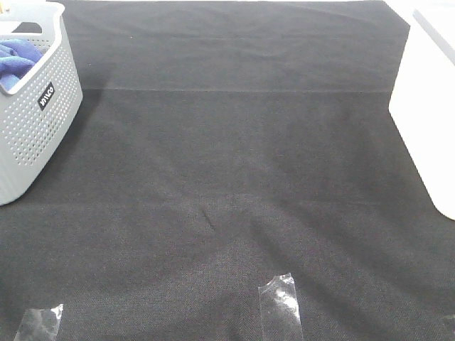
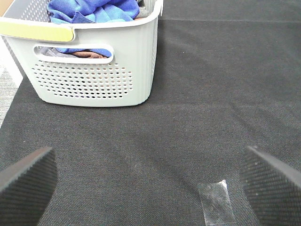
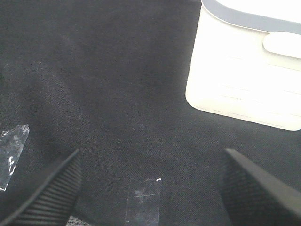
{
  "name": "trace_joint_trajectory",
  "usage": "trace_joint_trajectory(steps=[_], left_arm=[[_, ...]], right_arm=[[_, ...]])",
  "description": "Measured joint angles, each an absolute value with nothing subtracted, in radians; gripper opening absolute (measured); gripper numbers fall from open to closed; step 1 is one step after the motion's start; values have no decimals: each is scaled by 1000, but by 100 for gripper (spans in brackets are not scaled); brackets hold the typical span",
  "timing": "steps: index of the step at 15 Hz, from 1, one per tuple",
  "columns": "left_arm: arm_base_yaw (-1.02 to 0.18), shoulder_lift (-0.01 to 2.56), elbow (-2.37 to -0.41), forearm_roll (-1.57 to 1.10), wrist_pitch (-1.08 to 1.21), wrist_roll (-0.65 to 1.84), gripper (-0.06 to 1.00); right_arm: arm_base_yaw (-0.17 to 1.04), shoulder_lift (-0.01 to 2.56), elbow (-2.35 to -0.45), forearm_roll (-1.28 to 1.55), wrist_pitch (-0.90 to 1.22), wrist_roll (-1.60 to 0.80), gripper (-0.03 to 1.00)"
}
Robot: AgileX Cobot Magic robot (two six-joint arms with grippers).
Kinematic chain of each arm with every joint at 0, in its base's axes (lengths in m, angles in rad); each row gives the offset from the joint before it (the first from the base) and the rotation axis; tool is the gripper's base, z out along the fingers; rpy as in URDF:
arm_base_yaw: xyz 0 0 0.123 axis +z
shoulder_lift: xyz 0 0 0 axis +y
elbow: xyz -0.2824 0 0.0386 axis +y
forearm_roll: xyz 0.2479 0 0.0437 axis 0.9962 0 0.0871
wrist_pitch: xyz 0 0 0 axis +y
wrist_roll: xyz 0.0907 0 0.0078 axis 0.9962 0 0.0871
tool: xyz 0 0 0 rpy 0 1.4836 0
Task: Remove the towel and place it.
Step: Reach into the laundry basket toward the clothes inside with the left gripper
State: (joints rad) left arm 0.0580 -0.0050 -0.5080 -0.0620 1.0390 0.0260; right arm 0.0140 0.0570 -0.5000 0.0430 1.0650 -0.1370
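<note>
The royal-blue towel (image 1: 15, 60) lies crumpled inside the grey perforated basket (image 1: 32, 135) at the far left of the black tablecloth. In the left wrist view the towel (image 2: 89, 10) fills the top of the basket (image 2: 89, 75), over a brown cloth seen through the handle slot. My left gripper (image 2: 150, 188) is open and empty, high over the cloth, some way in front of the basket. My right gripper (image 3: 150, 193) is open and empty over the cloth. Neither gripper shows in the exterior high view.
A white bin (image 1: 430, 106) stands at the right edge; it also shows in the right wrist view (image 3: 244, 66). Clear tape strips (image 1: 281, 305) lie on the black tablecloth (image 1: 227, 177) near the front edge, another at the front left (image 1: 39, 323).
</note>
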Motion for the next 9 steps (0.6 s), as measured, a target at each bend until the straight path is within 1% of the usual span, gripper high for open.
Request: trace_joint_trajectory(steps=[9], left_arm=[[58, -5, -508, -62, 1039, 26, 99]], right_arm=[[14, 57, -500, 43, 1065, -137, 76]])
